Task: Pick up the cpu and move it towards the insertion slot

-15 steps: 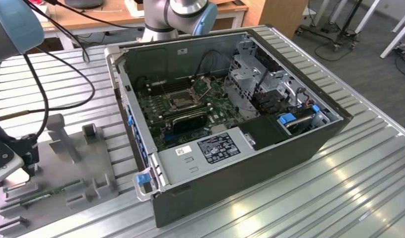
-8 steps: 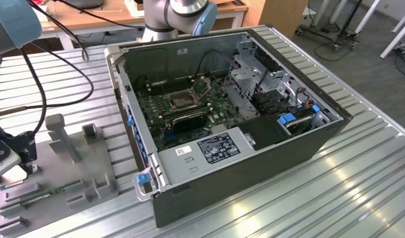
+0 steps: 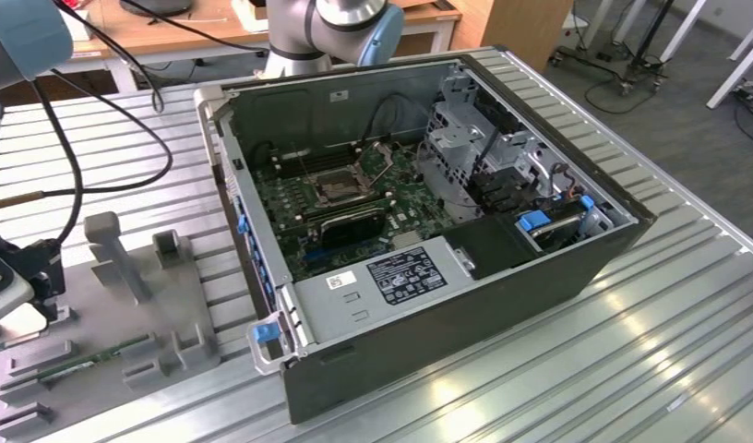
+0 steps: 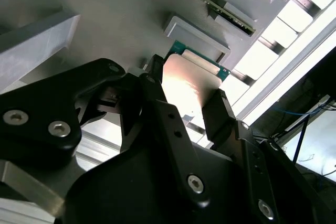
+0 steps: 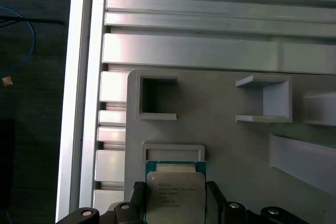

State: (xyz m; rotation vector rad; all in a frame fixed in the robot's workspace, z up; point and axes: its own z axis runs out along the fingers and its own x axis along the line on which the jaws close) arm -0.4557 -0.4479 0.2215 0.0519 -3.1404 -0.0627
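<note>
My end effector is clamped on the cpu, with a black finger against each of two opposite edges in both wrist views. The cpu is at the shallow square recess of the grey plastic fixture on the ribbed metal worktop; I cannot tell whether it rests in the recess or hangs just above it. The insertion slot lies well apart, on the green motherboard inside the open computer case.
</note>
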